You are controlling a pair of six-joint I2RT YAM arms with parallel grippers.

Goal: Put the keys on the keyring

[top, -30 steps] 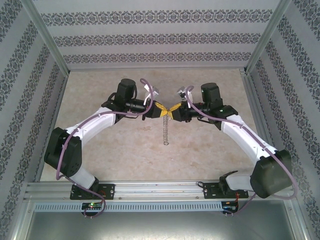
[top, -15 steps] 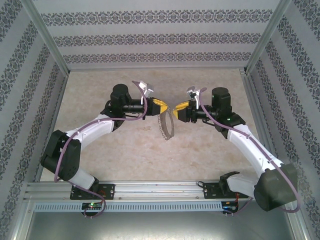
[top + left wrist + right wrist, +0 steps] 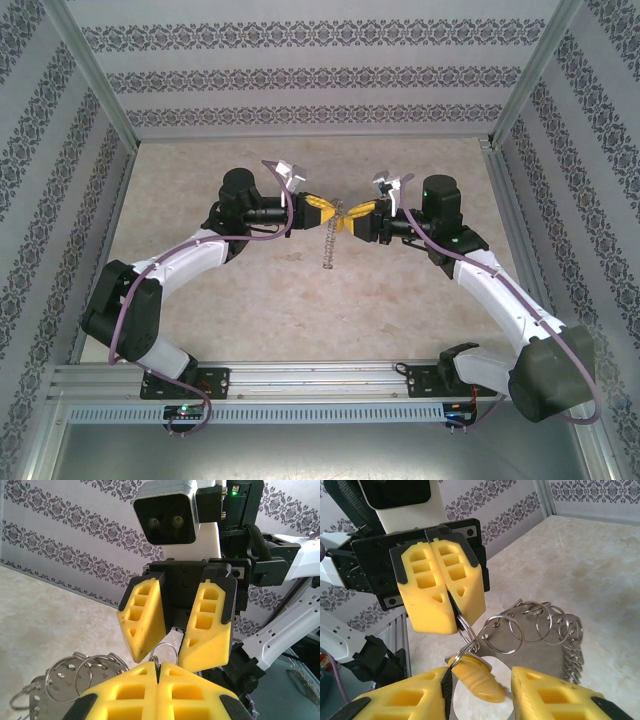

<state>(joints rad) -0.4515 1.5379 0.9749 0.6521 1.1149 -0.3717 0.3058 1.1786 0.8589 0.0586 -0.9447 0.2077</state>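
The keyring [image 3: 555, 645] is a flat grey metal hoop with several small split rings [image 3: 504, 634] around its rim. In the top view the keyring [image 3: 327, 246] hangs edge-on under the two grippers, which meet tip to tip over the table's middle. My left gripper [image 3: 159, 666] is shut on one small split ring [image 3: 169, 649] of the hoop. A key [image 3: 479, 679] with a yellow head hangs from a ring linked to it. The key lies between the fingers of my right gripper [image 3: 480, 674], which stands open: the key touches the left finger [image 3: 427, 692], with a gap to the other.
The beige table [image 3: 250, 300] is walled by patterned panels [image 3: 300, 70] at the back and sides. An aluminium rail [image 3: 320, 380] runs along the near edge by the arm bases.
Half a second ago the grippers were apart and the hoop showed its face. The right gripper has moved back left to the left gripper's tips, and the hoop hangs edge-on again.
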